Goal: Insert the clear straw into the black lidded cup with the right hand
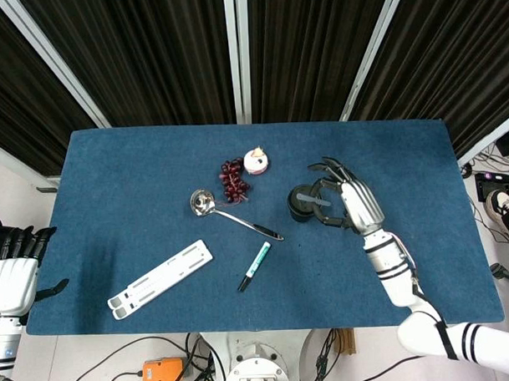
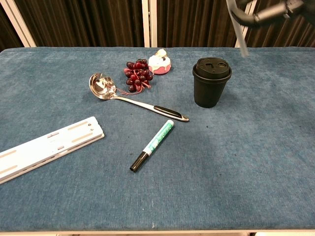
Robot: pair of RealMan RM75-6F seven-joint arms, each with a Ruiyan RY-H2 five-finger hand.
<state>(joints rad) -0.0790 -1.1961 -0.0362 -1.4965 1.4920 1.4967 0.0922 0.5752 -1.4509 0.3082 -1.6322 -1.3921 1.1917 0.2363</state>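
Note:
The black lidded cup [image 1: 300, 207] [image 2: 211, 81] stands upright right of the table's middle. My right hand [image 1: 353, 202] [image 2: 268, 11] is raised well above the table and pinches the clear straw [image 1: 310, 197] [image 2: 238, 34]. In the chest view the straw hangs tilted, its lower end above and to the right of the cup lid, apart from it. From the head view the straw overlaps the lid. The hand is blurred and cut off at the top edge of the chest view. My left hand [image 1: 12, 276] hangs open off the table's left edge.
A steel ladle [image 2: 129, 96], dark grapes [image 2: 137, 74] and a small pink cake toy [image 2: 159, 62] lie left of the cup. A marker pen [image 2: 153, 144] and a white folded stand [image 2: 45, 147] lie nearer the front of the blue table [image 2: 236, 172].

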